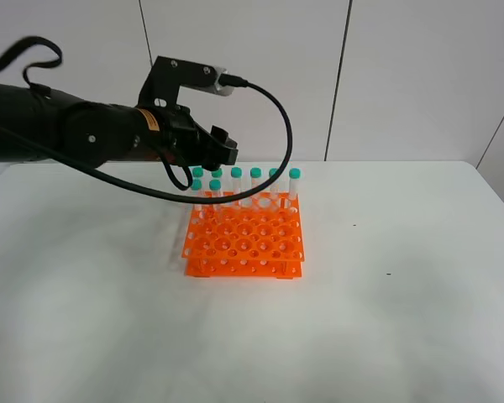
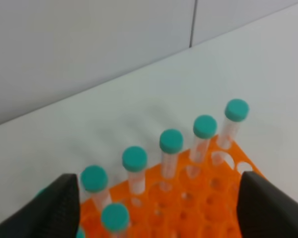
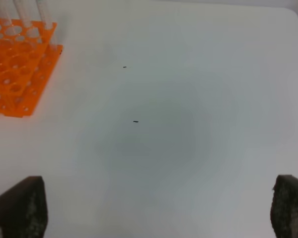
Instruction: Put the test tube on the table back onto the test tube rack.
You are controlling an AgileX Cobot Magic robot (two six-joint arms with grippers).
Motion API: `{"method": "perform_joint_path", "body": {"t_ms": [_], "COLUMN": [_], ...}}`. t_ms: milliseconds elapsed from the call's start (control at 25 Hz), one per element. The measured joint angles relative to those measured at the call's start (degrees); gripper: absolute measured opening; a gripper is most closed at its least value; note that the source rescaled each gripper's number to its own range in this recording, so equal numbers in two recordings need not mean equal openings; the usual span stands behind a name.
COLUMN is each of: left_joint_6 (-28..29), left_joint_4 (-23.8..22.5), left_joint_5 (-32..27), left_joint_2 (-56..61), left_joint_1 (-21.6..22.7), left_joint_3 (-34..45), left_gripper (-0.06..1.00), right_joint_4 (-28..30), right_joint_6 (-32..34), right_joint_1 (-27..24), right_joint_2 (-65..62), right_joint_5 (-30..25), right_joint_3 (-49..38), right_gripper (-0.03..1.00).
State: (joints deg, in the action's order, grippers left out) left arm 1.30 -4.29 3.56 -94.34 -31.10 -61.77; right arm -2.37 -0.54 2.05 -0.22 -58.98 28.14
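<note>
Orange plastic test tube rack, two-tier, round holes in a grid, standing near the middle of the white table.

Exterior high view: teal-capped tubes stand upright in the far rows; no tube lies loose on the table, so the test tube of the task appears already seated, probably the one in the second row at the left end, though it cannot be told from its neighbours. Left gripper hovers above that far-left corner. Right arm not seen.

Left wrist view: left gripper spread wide, holding nothing, dark fingers either side of the capped row.

Right wrist view: right gripper wide apart, empty, over bare table; rack corner well off to one side.

Handling, by judgement: tube light, stiff, smooth-walled and likely slippery; thin plastic, not fragile but easily tipped. Best taken just under the cap, where its edge would check slipping.
</note>
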Motion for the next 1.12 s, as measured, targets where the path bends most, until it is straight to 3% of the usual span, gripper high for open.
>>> {"method": "perform_joint_path", "body": {"t_ms": [400, 680, 1120], "left_joint_6": [1.8, 1.7, 1.6], "left_joint_4": [1.7, 3.4, 3.2], "left_joint_5": [-36.1, -46.3, -53.4], "left_joint_2": [7.0, 7.0, 4.4], "left_joint_1": [-0.1, 1.3, 16.4], "left_joint_3": [0.0, 0.0, -1.7], "left_gripper": [1.0, 1.0, 1.0], "right_joint_4": [0.0, 0.0, 0.0], "right_joint_6": [0.0, 0.0, 0.0], "right_joint_1": [0.0, 0.0, 0.0], "right_joint_2": [0.0, 0.0, 0.0], "right_joint_5": [0.0, 0.0, 0.0], "right_joint_3": [0.0, 0.0, 0.0], "right_gripper": [1.0, 1.0, 1.0]}}
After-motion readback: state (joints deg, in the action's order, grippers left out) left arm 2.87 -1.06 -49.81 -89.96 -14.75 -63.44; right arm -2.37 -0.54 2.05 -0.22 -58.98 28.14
